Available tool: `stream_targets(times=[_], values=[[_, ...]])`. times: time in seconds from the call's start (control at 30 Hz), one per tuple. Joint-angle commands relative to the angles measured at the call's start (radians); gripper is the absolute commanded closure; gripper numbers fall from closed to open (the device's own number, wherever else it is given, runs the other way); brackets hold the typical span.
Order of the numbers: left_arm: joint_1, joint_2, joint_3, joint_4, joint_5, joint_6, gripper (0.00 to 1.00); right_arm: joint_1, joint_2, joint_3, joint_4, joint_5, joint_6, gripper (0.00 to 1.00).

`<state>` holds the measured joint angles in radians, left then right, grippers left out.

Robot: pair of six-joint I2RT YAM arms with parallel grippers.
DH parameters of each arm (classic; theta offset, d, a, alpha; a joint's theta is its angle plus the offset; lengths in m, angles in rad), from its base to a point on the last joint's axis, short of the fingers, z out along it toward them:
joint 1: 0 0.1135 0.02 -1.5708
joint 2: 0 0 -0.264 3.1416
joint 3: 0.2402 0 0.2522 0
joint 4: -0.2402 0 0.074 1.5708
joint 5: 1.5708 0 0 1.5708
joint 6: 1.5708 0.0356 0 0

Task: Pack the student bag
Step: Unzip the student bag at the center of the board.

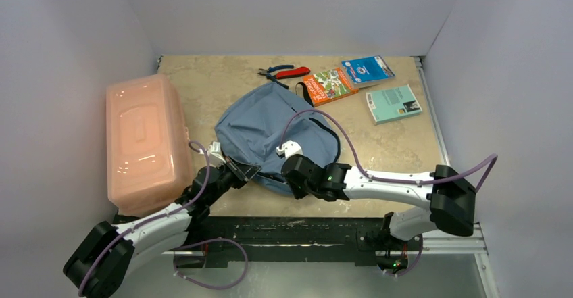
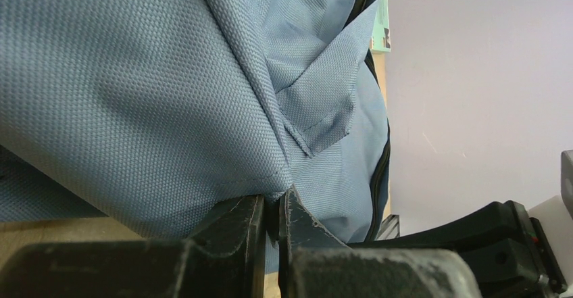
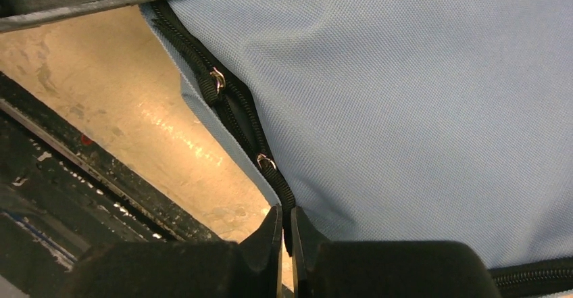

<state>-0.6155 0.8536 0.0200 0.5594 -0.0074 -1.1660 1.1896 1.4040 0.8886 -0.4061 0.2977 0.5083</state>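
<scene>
The student bag [image 1: 270, 132], lying by the middle of the table's [image 1: 399, 149] near edge, is best opened if its fabric is held taut by the left gripper [image 2: 271, 207], pinched on the hem, while the zip pull [image 3: 273, 173], nipped in the right gripper [image 3: 285, 220], is drawn along the track.

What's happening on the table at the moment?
Both arms are on the bag, at its near edge. The left gripper pinches a fold of its fabric, and the right gripper is closed on the black zip strip. Books and pliers lie out on the table beyond the bag, with a pink box to its left.
</scene>
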Motion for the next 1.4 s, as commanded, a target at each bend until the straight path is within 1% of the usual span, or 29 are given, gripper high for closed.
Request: stream_targets(times=[0.0, 0.03, 0.27, 0.33, 0.43, 0.5, 0.63, 0.73, 0.8, 0.83, 0.87, 0.9, 0.93, 0.97, 1.0, 1.03, 1.1, 1.13, 1.17, 1.2, 1.27, 1.33, 1.37], values=[[0.007, -0.013, 0.018, 0.024, -0.03, 0.017, 1.0, 0.001, -0.074, 0.005, -0.027, 0.042, -0.002, 0.97], [0.006, -0.021, 0.022, 0.003, -0.038, 0.017, 1.0, 0.001, -0.08, 0.002, -0.036, 0.043, -0.005, 1.0], [0.006, -0.11, 0.032, -0.158, -0.112, 0.025, 1.0, 0.001, -0.131, -0.064, -0.076, 0.059, -0.016, 1.0], [0.006, -0.139, 0.031, -0.197, -0.13, 0.041, 1.0, 0.001, -0.158, -0.077, -0.067, 0.033, -0.022, 1.0], [0.006, -0.174, 0.022, -0.239, -0.147, 0.05, 1.0, -0.001, -0.216, -0.12, -0.004, -0.046, -0.023, 1.0], [0.006, -0.186, 0.02, -0.252, -0.144, 0.061, 1.0, -0.004, -0.266, -0.156, 0.058, -0.126, -0.021, 1.0], [0.005, -0.189, 0.017, -0.25, -0.129, 0.077, 1.0, -0.037, -0.318, -0.204, 0.195, -0.34, -0.01, 1.0], [0.006, -0.19, 0.022, -0.244, -0.12, 0.091, 1.0, -0.067, -0.347, -0.228, 0.24, -0.4, -0.01, 1.0], [0.005, -0.196, 0.031, -0.261, -0.125, 0.103, 1.0, -0.092, -0.364, -0.232, 0.201, -0.342, -0.01, 1.0], [0.005, -0.202, 0.038, -0.276, -0.132, 0.113, 1.0, -0.109, -0.37, -0.229, 0.153, -0.285, 0.055, 1.0], [0.005, -0.21, 0.044, -0.296, -0.14, 0.121, 1.0, -0.118, -0.375, -0.221, 0.092, -0.195, 0.098, 1.0], [0.005, -0.218, 0.048, -0.309, -0.149, 0.126, 1.0, -0.123, -0.377, -0.209, 0.001, -0.068, 0.15, 1.0], [0.006, -0.228, 0.05, -0.327, -0.159, 0.13, 1.0, -0.131, -0.378, -0.193, -0.1, 0.051, 0.219, 1.0], [0.006, -0.237, 0.054, -0.354, -0.171, 0.131, 1.0, -0.138, -0.383, -0.174, -0.213, 0.22, 0.322, 1.0], [0.006, -0.244, 0.057, -0.38, -0.185, 0.129, 1.0, -0.141, -0.395, -0.16, -0.346, 0.328, 0.447, 1.0], [0.005, -0.252, 0.055, -0.399, -0.195, 0.129, 1.0, -0.14, -0.427, -0.158, -0.41, 0.386, 0.539, 1.0], [0.005, -0.264, 0.048, -0.418, -0.205, 0.125, 1.0, -0.14, -0.513, -0.173, -0.464, 0.454, 0.681, 1.0], [0.006, -0.268, 0.045, -0.422, -0.206, 0.124, 1.0, -0.14, -0.562, -0.192, -0.452, 0.473, 0.706, 1.0], [0.005, -0.271, 0.043, -0.425, -0.203, 0.124, 1.0, -0.14, -0.61, -0.215, -0.381, 0.474, 0.682, 1.0], [0.006, -0.273, 0.046, -0.426, -0.194, 0.132, 1.0, -0.14, -0.656, -0.239, -0.274, 0.455, 0.603, 1.0], [0.005, -0.275, 0.068, -0.436, -0.157, 0.178, 1.0, -0.14, -0.72, -0.318, -0.004, 0.361, 0.432, 1.0], [0.005, -0.278, 0.117, -0.489, -0.11, 0.237, 1.0, -0.14, -0.732, -0.344, 0.129, 0.298, 0.352, 1.0], [0.006, -0.282, 0.145, -0.525, -0.089, 0.269, 0.97, -0.14, -0.721, -0.342, 0.153, 0.273, 0.329, 1.0]])
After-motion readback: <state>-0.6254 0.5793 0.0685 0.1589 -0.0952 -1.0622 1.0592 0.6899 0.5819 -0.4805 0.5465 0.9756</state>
